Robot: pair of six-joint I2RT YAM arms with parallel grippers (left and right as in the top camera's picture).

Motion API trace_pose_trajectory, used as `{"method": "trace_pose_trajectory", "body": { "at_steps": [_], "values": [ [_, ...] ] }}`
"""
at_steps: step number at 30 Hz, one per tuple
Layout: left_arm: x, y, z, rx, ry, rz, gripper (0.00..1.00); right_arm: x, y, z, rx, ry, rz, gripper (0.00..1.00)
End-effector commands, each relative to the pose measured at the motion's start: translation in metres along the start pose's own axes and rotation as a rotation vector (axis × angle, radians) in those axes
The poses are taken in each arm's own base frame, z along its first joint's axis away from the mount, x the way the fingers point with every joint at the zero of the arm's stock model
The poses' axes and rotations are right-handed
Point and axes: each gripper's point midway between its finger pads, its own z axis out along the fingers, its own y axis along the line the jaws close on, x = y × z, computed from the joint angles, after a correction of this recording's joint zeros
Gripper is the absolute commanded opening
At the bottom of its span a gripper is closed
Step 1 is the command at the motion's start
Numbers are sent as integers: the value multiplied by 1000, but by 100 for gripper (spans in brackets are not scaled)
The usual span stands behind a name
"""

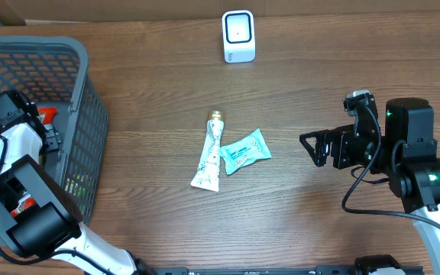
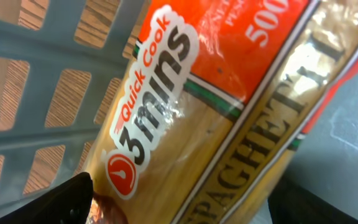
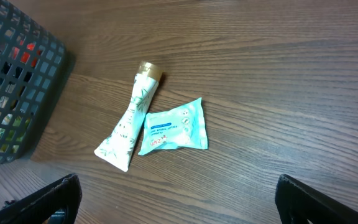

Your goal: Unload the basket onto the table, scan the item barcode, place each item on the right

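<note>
One spaghetti pack (image 2: pixel 229 124), printed "Quick Cook 3 mins", "SPAGHETTI" and "500", lies in the basket (image 2: pixel 36 56) between the left jaws; whether they grip it I cannot tell. The right jaws gape empty above the counter (image 3: pixel 291 74), tube (image 3: pixel 129 124) and sachet (image 3: pixel 174 127) ahead of them.

Spaghetti packet (image 2: pixel 229 118) between the left fingers (image 2: pixel 67 198): clear plastic film, glossy and wrinkled, with bright glare on the orange print. Left fingers black, matt.

Basket (image 1: pixel 92 145) around the left fingers: grey moulded plastic lattice, dull finish.

Worktop (image 1: pixel 296 229) under the right fingers (image 3: pixel 48 200): brown wood grain, smooth, faint sheen.

Tube (image 3: pixel 128 129) ahead of the right fingers: smooth white plastic, satin, leaf print. Cap (image 3: pixel 148 70) looks gold and metallic.

Wipes packet (image 3: pixel 174 127) touching the tube: teal film, glossy, crimped at the seams.

Scanner (image 1: pixel 238 35), well apart from both pairs of fingers: white plastic, glossy shell.
</note>
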Motion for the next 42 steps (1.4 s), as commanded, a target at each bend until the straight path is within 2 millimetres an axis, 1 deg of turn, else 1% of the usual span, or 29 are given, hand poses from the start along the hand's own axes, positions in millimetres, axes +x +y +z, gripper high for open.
{"method": "trace_pose_trajectory", "body": {
  "at_steps": [1, 6, 8, 9, 11, 12, 14, 16, 18, 20, 22, 24, 25, 28, 29, 33, 35, 38, 42],
  "values": [
    [81, -45, 54, 88, 253, 103, 84, -4, 2, -2, 4, -12, -16, 100],
    [94, -61, 65, 148, 291, 106, 84, -4, 2, -2, 5, -12, -16, 100],
    [106, -69, 72, 169, 328, 116, 81, -4, 2, -2, 4, -12, -16, 100],
    [108, -71, 73, 172, 335, 115, 73, -4, 2, -2, 5, -12, -16, 100],
    [110, -74, 74, 181, 340, 105, 35, -4, 2, -2, 4, -12, -16, 100],
    [109, -76, 74, 192, 337, 100, 21, -4, 2, -2, 4, -12, -16, 100],
    [108, -77, 74, 201, 335, 96, 6, -4, 2, -2, 5, -12, -16, 100],
    [109, -78, 73, 202, 338, 82, 4, -4, 2, -2, 5, -12, -16, 100],
    [109, -78, 72, 195, 347, 32, 4, -4, 2, -2, 4, -12, -16, 100],
    [106, -78, 70, 205, 349, 14, 4, -4, 2, -2, 4, -13, -16, 100],
    [95, -80, 65, 237, 341, 6, 4, -4, 2, -2, 5, -13, -16, 100],
    [78, -81, 56, 285, 326, -4, 4, -4, 2, -2, 5, -13, -16, 100],
    [67, -81, 49, 310, 319, -14, 4, -4, 2, -2, 4, -13, -16, 100],
    [35, -71, 26, 336, 313, -88, 4, -4, 2, -2, 5, -13, -16, 100],
    [21, -68, 13, 355, 310, -119, 4, -4, 2, -2, 4, -13, -16, 100],
    [-20, -62, -31, 464, 266, -156, 4, -4, 2, -2, 4, -13, -16, 100],
    [-36, -58, -51, 505, 241, -165, 4, -4, 2, -2, 4, -13, -16, 100],
    [-50, -53, -74, 539, 214, -173, 4, -4, 2, -2, 4, -13, -16, 100],
    [-67, -51, -104, 606, 173, -184, 4, -4, 2, -2, 4, -13, -16, 100]
  ]
}}
